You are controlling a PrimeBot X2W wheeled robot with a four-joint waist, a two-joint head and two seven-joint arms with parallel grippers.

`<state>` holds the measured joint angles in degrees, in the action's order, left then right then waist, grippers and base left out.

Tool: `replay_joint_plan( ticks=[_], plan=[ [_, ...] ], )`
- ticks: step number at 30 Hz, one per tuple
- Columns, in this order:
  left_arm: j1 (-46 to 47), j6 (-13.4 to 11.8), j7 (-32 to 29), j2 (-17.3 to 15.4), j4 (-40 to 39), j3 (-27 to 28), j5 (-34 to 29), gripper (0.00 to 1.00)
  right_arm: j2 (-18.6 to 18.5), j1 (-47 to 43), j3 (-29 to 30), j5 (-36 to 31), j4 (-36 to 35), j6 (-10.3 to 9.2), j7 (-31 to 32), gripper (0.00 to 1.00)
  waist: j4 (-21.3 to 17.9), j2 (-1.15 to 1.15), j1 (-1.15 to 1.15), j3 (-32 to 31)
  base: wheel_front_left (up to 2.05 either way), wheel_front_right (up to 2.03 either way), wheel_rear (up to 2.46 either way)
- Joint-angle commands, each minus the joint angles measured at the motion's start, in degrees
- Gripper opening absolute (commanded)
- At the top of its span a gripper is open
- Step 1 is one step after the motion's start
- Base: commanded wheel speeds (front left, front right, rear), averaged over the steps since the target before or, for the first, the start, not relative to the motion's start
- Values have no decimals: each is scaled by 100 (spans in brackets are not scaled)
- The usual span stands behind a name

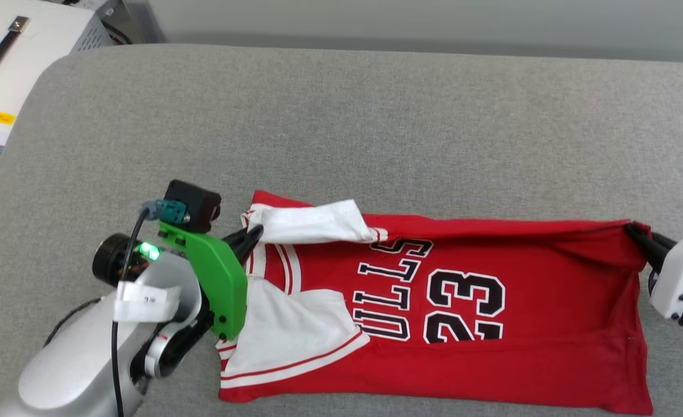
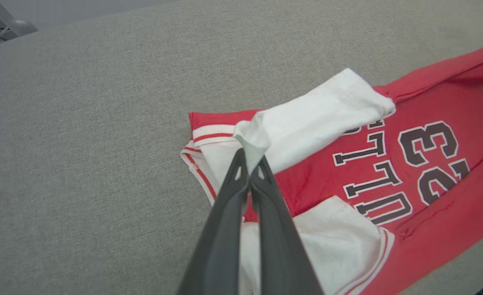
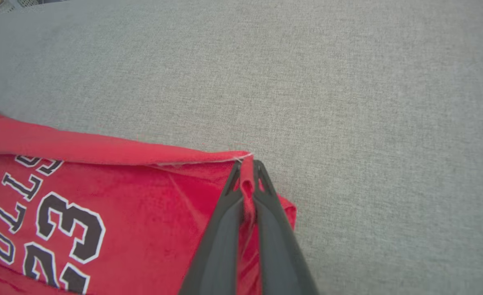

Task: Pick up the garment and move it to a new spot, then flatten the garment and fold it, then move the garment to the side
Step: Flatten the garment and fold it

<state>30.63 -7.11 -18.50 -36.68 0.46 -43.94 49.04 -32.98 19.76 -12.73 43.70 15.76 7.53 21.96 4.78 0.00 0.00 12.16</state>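
**Garment (image 1: 550, 301) pinched at both ends, soft and light**

I count one garment, lying lengthwise across the grey cushion (image 1: 376, 116), with the collar end toward my left and the hem toward my right. Its far long edge looks turned in. It has two white sleeves, the far sleeve (image 1: 312, 223) and the near sleeve (image 1: 289, 336), and both are laid over the red front. Two grippers are on it, one at each end.

My left gripper (image 1: 253, 234) is closed on a tuck of white cloth at the shoulder end of the far sleeve. In the left wrist view its tips meet with the cloth bunched between them. My right gripper (image 1: 634, 230) is closed on the far hem corner, with red cloth squeezed between its tips.

I judge the cloth to be thin, limp and light. It will sag between my two holds and drag on the rough cushion rather than slide. It isn't fragile, but a small pinch could slip out if I pull the ends apart hard. The corners and seams, where the layers are doubled, look like the best places to hold it.
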Motion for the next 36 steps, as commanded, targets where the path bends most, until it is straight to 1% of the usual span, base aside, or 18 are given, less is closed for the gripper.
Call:
replay_joint_plan(
  ticks=[1,7,10,11,21,22,23,24,25,26,27,30,36],
  plan=[
    [-227,-79,62,-73,-70,13,78,0,-42,-228,-12,97,-111,-4,-63,0,32,0,0,-266,0,0,0],
    [-914,-241,110,-246,-354,-48,285,0,-189,-903,-60,368,-520,-4,-96,0,40,0,0,-417,0,0,0],
    [-1186,-276,115,-300,-397,-137,328,0,-273,-1198,-125,494,-722,-4,-23,0,42,0,0,-439,0,0,0],
    [-1346,-309,146,-342,-347,-208,297,0,-359,-1415,-174,601,-854,-4,76,0,33,0,0,-459,0,0,0],
    [-1553,-268,124,-270,-86,-454,244,0,-630,-1756,-407,672,-1125,-4,339,0,10,0,0,-438,0,0,0],
    [-1544,-245,105,-249,-31,-491,231,20,-646,-1774,-451,669,-1137,-4,362,0,10,0,0,-428,0,0,0],
    [-1534,-230,103,-228,10,-509,223,24,-654,-1785,-483,673,-1149,-4,373,0,9,0,0,-416,0,0,0],
    [-1519,-218,97,-204,66,-531,212,40,-663,-1798,-516,687,-1147,-4,401,0,6,0,0,-401,0,0,0],
    [-1506,-207,93,-189,107,-553,192,87,-673,-1809,-539,689,-1132,-4,432,0,3,0,0,-391,0,0,0],
    [-1494,-215,101,-165,170,-565,174,100,-678,-1823,-541,676,-1086,-4,469,79,-2,0,0,-379,0,0,0],
    [-1480,-239,114,-151,229,-577,135,100,-675,-1832,-560,669,-1055,-4,518,100,-7,0,0,-370,0,0,0],
    [-1438,-232,121,-93,375,-648,51,100,-664,-1809,-675,644,-1091,-4,541,100,-29,0,0,-357,0,0,0],
    [-1456,-261,343,57,468,-554,126,100,-705,-1789,-774,707,-1175,-4,511,100,-68,0,0,-492,0,0,0]
  ],
)
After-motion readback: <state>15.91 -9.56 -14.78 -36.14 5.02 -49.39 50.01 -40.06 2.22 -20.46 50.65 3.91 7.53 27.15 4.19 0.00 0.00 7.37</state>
